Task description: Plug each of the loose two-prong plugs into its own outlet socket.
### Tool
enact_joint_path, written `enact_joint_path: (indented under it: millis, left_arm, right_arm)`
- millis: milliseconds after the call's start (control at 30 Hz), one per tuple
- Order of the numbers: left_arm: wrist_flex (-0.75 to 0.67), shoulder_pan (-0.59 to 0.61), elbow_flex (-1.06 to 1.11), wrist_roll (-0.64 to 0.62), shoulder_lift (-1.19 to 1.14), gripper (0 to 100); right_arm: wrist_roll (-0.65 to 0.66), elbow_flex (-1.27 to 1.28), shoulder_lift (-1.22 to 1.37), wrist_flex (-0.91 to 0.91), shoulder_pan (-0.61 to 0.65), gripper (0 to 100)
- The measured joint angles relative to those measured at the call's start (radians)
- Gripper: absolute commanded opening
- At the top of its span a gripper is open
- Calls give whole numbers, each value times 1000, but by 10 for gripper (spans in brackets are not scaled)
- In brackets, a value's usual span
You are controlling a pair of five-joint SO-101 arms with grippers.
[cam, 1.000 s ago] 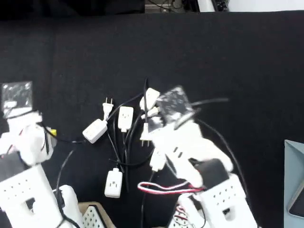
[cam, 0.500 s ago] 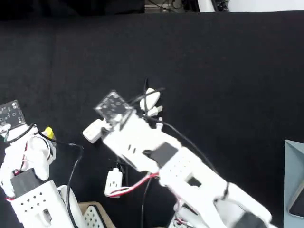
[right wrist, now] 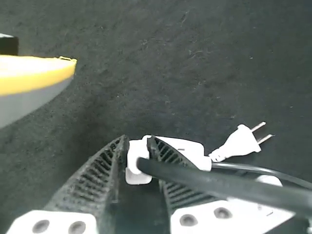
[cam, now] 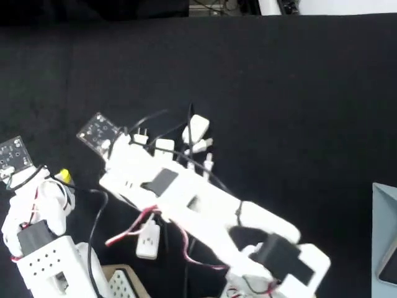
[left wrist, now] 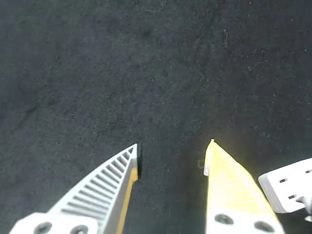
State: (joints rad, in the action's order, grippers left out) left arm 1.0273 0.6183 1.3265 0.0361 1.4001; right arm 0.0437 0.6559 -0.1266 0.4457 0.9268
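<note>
Several white two-prong plugs and outlet sockets on black cords lie tangled mid-table. One plug (cam: 141, 135) and a socket (cam: 164, 147) lie beside my right arm's wrist, with another plug (cam: 197, 129) behind them. A further socket (cam: 147, 239) lies near the front. My right gripper (right wrist: 136, 144) is shut on a white plug held above the cloth, a black cord (right wrist: 219, 184) running back from it, with an outlet socket and a loose plug (right wrist: 241, 141) close by. My left gripper (left wrist: 173, 146) stands open above bare cloth, that socket's end (left wrist: 287, 187) just beside it.
The table is covered in black cloth (cam: 279, 93). A grey-blue tray (cam: 384, 236) sits at the right edge and a perforated box (cam: 121, 282) at the front between the arm bases. The left gripper's yellow fingertip (right wrist: 34, 78) is near the right gripper.
My right arm has swung left across the cords, from the middle plugs to the leftmost socket, a plug between its fingers. The left arm shifted slightly.
</note>
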Motion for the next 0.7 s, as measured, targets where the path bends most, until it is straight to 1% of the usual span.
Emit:
enact_joint_path:
  millis: [533,700]
  left_arm:
    - [-3,0,0,0,0,223]
    - [-3,0,0,0,0,223]
  right_arm:
    - [-5,-9,101,-2,0,12]
    - [-5,-66,166,-3,-12,12]
